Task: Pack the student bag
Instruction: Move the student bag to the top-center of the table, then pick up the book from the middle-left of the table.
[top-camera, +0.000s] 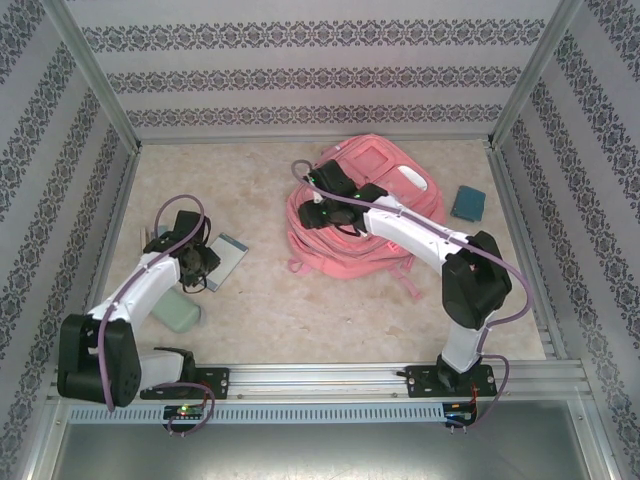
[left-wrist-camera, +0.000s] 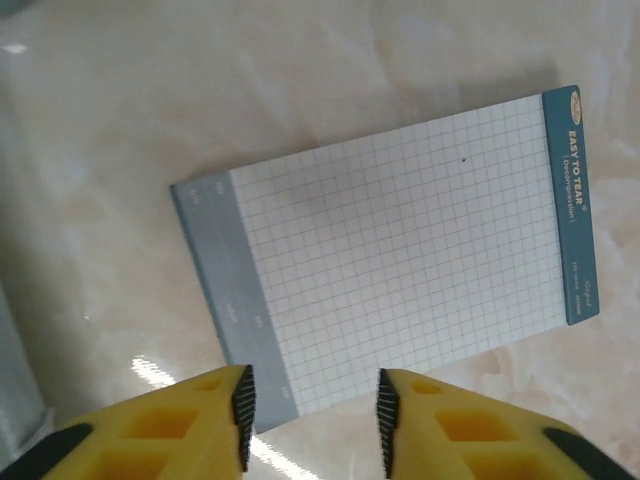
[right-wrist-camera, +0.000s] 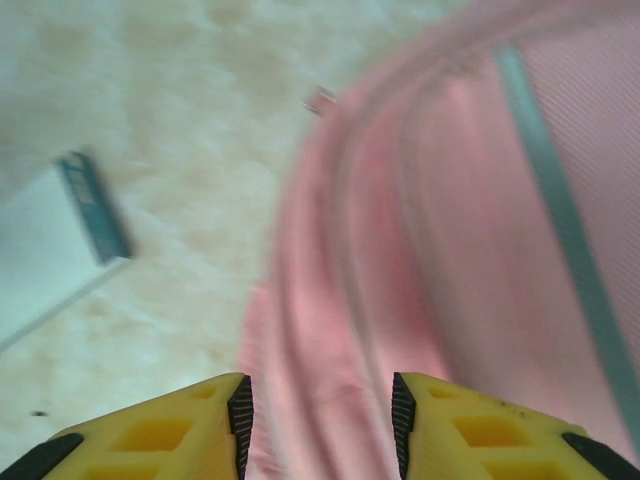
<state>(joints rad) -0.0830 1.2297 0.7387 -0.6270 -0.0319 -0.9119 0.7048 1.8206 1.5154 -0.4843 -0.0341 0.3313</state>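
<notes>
L gripper (left-wrist-camera: 312, 410): jaws part-open, empty, over near edge of grid notepad (left-wrist-camera: 400, 260), whose long axis runs roughly along jaw line. R gripper (right-wrist-camera: 320, 420): jaws apart, empty, over left rim of student bag (right-wrist-camera: 450, 250). Bag lies flat, far-right of centre, well right of pad; R arm nearer.

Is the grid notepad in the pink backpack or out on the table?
Out: the notepad lies flat on the table below the left gripper, apart from the backpack.
</notes>
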